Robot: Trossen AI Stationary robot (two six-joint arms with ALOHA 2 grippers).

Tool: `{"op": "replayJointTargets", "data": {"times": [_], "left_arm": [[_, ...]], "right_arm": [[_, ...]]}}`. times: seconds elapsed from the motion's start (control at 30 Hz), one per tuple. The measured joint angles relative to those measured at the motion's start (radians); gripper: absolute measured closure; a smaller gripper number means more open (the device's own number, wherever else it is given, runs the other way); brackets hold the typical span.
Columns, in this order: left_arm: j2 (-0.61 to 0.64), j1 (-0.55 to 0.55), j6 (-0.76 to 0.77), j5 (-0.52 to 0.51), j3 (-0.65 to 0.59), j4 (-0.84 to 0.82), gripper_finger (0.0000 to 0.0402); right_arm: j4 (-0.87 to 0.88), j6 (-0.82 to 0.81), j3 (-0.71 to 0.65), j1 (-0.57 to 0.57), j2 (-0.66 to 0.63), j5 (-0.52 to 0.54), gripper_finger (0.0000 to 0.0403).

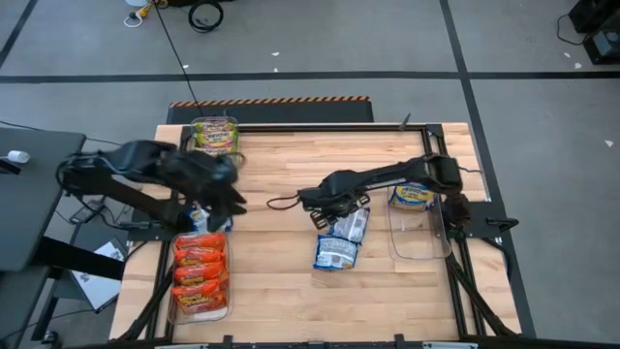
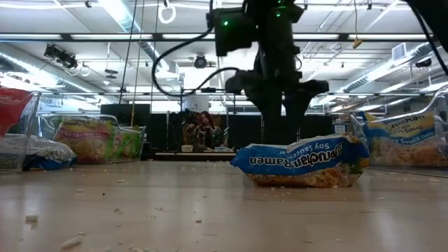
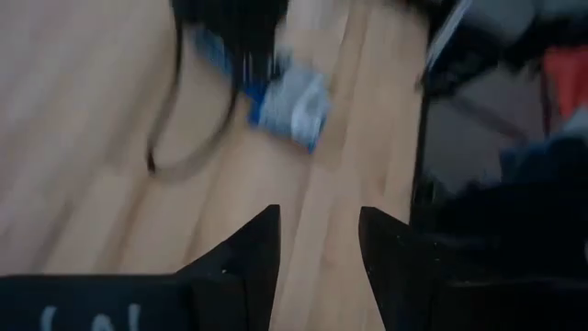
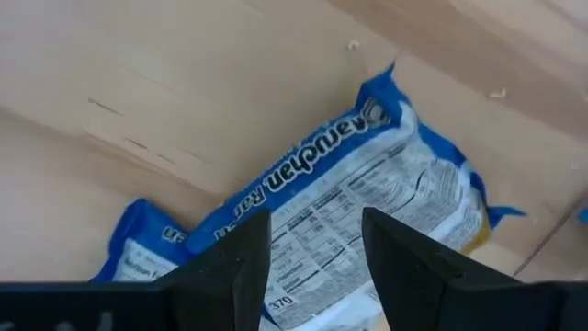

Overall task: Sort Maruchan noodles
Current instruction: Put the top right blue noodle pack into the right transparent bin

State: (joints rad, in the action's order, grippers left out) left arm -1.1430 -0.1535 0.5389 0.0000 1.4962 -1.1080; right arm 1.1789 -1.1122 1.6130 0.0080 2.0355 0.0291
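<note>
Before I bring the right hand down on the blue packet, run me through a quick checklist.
1. Right hand open: ok.
2. Right hand over a blue packet: ok, packet directly beyond its fingers.
3. Packet lying flat on the table: ok.
4. Second blue packet touching or overlapping the target: yes, touching.
5. Right bin has room: ok, one blue packet inside.
6. Left hand clear: ok, open, over by the orange packets' bin.

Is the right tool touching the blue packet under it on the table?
Cannot tell. In the right wrist view the right tool is open over the blue packet, but no view shows contact or a gap plainly.
</note>
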Motion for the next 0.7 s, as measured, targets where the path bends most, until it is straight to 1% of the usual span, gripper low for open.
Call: {"op": "replayJointTargets", "data": {"times": [0.13,0.23,0.3,0.4,0.5,0.6,0.7], "left_arm": [[0.072,-0.001,-0.008,-0.051,0.004,0.035,0.0249],[0.093,-0.003,-0.016,-0.063,0.004,0.019,0.0249],[0.102,-0.003,-0.031,-0.079,0.004,0.007,0.0249],[0.105,-0.003,-0.033,-0.086,0.004,-0.007,0.0249],[0.102,-0.003,-0.035,-0.085,0.002,-0.035,0.0249],[0.104,-0.003,-0.043,-0.086,0.002,-0.061,0.0249],[0.103,-0.003,-0.078,-0.099,0.002,-0.073,0.0249]], "right_arm": [[0.005,-0.078,0.021,0.002,0.064,-0.013,0.0224],[0.004,-0.082,0.024,0.003,0.1,-0.018,0.0224],[-0.003,-0.047,0.025,0.003,0.116,-0.018,0.0225],[-0.027,0.1,0.019,0.003,0.129,-0.019,0.0228],[-0.089,0.293,0.021,0.0,0.119,-0.019,0.0246],[-0.095,0.484,0.021,-0.003,0.119,-0.051,0.0284],[-0.09,0.56,0.021,-0.003,0.119,-0.082,0.0343]]}}
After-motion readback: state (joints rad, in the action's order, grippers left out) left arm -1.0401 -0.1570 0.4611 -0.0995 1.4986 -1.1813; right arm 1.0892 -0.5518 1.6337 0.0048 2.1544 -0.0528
